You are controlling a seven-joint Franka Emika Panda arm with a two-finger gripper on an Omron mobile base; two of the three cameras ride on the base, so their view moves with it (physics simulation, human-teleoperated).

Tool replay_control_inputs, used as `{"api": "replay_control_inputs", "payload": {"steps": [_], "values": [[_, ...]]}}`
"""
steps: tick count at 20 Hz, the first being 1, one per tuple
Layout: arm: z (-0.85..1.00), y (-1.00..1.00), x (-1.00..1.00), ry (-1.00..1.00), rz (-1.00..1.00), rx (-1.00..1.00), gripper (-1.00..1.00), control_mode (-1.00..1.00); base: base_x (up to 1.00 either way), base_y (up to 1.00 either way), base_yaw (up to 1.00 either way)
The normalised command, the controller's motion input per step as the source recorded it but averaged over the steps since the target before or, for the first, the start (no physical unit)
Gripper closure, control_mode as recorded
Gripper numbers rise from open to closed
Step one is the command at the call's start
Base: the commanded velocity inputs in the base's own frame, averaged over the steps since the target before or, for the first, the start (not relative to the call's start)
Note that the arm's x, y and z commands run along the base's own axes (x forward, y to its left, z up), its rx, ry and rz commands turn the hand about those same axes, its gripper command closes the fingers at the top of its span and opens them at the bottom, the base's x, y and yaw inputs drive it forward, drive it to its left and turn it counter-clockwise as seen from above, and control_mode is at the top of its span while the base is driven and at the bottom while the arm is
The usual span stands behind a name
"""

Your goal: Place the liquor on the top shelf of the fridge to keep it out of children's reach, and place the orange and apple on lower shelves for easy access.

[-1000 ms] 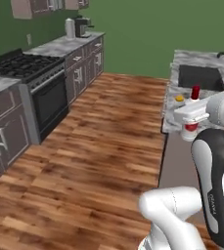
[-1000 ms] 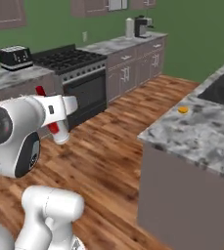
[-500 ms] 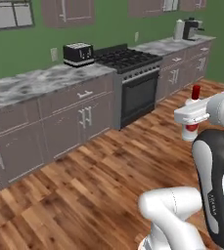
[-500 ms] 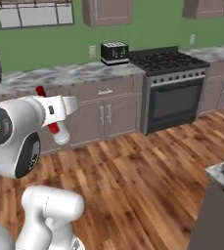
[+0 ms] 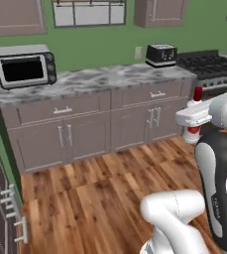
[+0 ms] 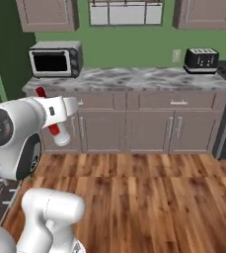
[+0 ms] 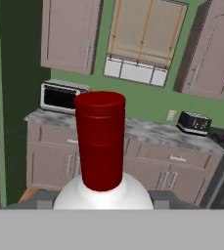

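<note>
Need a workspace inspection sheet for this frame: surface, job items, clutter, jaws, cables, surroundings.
Surface: marble counter over grey cabinets; wood floor.
Job's things: liquor held in the gripper, red cap up in the left base view; orange, apple and fridge not made out.
Clutter: microwave and toaster stand apart on the counter.
Grippers: jaws shut on the bottle's body.
Cables: nothing seen.
Surroundings: green wall, window above the counter, upper cabinets, stove to the toaster's right.
</note>
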Motion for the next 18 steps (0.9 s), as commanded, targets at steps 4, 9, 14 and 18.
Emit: {"api": "replay_control_inputs", "payload": {"steps": [4,9,14,18], "values": [[0.00,0.00,0.00,0.00,0.00,0.00,1.00,1.00,0.39,0.00,0.58],[0.00,0.00,0.00,0.00,0.00,0.00,1.00,1.00,0.35,0.00,0.58],[0.00,0.00,0.00,0.00,0.00,0.00,1.00,1.00,0.17,0.00,0.60],[0.00,0.00,0.00,0.00,0.00,0.00,1.00,1.00,-0.05,0.03,0.64]]}}
